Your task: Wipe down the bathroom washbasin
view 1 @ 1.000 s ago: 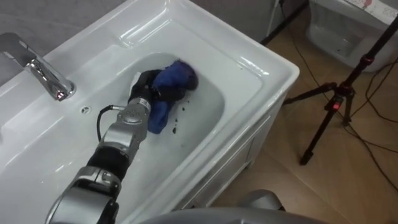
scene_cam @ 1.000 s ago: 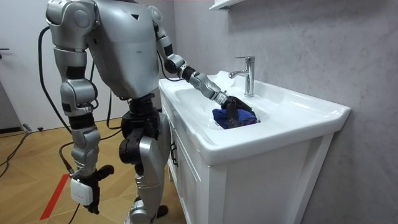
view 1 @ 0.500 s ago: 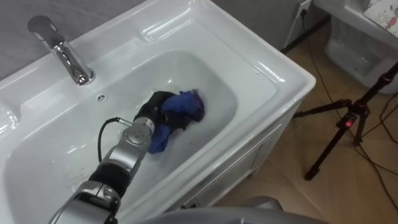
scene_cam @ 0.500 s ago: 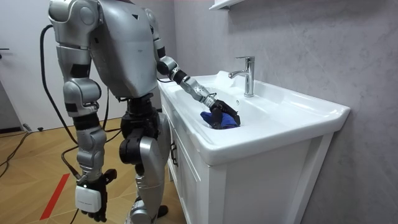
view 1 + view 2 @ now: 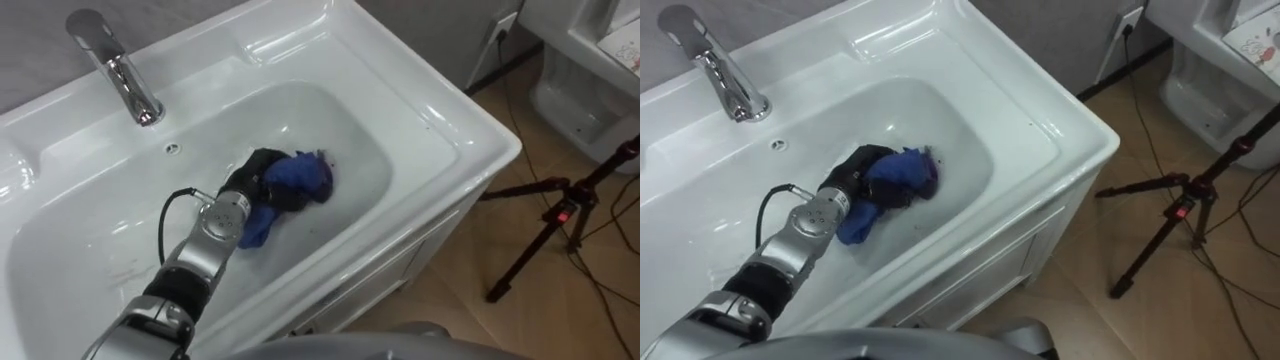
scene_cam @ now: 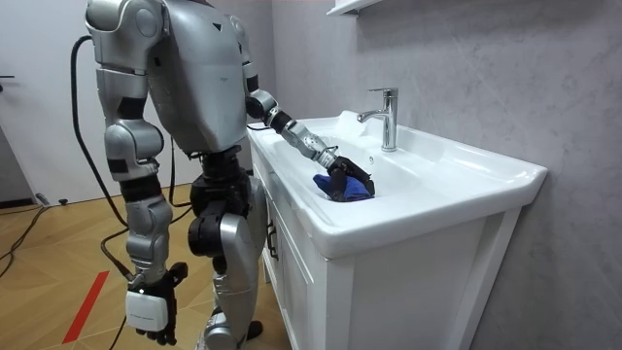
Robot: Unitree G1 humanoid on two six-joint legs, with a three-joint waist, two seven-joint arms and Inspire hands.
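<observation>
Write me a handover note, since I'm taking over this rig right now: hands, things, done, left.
Left hand: down in the basin, fingers curled on the blue cloth, which lies on the bottom toward the right end.
Right hand: hangs at the robot's side, idle.
Done: cloth gripped and in the basin; how much is wiped cannot be told.
Left: likely the walls and the end by the tap, then lift the cloth out.
</observation>
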